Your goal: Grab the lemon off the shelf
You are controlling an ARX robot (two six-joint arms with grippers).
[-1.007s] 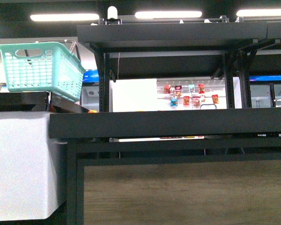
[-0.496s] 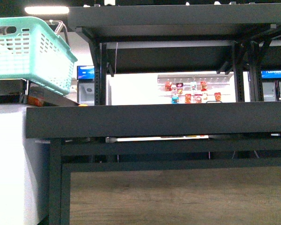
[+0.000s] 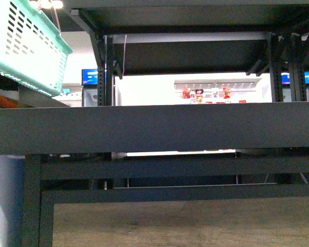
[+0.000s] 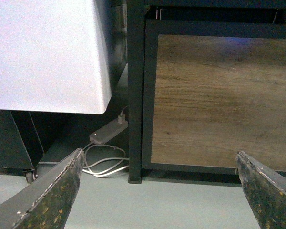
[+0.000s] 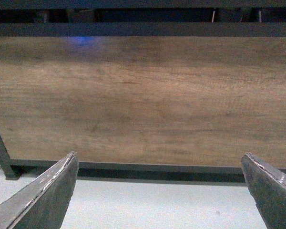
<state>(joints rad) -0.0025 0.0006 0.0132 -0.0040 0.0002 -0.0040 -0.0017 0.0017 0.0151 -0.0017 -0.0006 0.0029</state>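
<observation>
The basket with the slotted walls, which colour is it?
The basket is mint green, a pale turquoise. It shows best in the front view.

Faces the dark shelf (image 3: pixel 154 126) head-on, mint-green basket (image 3: pixel 21 46) tilted at upper left, wood panel (image 3: pixel 185 225) below.

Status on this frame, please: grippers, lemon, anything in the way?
Left gripper open, empty. Right gripper open, empty. Lemon not in view. Shelf front lip blocks sight of its tray.
</observation>
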